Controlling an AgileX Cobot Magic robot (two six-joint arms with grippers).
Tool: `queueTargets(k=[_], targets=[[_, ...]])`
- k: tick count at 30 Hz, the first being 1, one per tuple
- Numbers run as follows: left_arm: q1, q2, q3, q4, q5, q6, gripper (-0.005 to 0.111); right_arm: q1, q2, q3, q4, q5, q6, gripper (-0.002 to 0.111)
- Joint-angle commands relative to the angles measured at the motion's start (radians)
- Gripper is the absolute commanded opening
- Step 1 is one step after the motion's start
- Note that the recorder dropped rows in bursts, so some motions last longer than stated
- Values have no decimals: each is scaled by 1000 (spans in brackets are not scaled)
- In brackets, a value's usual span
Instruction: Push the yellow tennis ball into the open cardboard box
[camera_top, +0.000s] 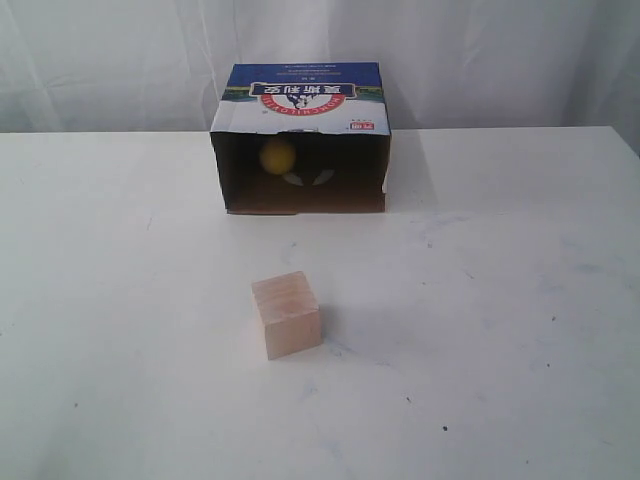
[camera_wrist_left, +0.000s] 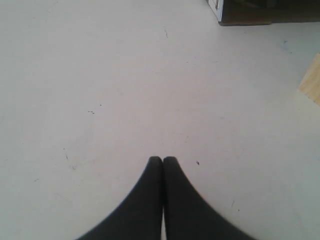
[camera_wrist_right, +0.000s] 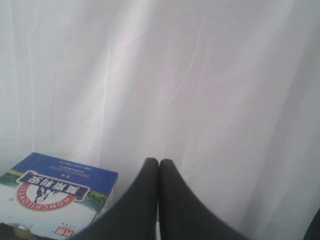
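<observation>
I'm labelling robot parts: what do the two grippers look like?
The left gripper and right gripper each have two smooth black fingers, rounded at the tips and flaring wider toward the base. No markings or cables show.

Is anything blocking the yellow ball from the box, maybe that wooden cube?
Nothing visible does. The yellow tennis ball is already inside the open cardboard box, left of centre in its dark interior. The wooden cube stands on the table in front of the opening, apart from the box.
</observation>
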Motion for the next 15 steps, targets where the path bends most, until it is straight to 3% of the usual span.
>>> queueTargets(k=[1, 5, 7, 15], targets=[[2, -5, 4, -7, 1, -9, 0, -9, -91, 4, -1, 136, 5, 0], [2, -5, 4, -7, 1, -9, 0, -9, -137, 14, 13, 361, 5, 0], [2, -5, 4, -7, 1, -9, 0, -9, -182, 46, 15, 372, -7, 0], [2, -5, 4, -7, 1, -9, 0, -9, -462, 297, 15, -27, -89, 0]])
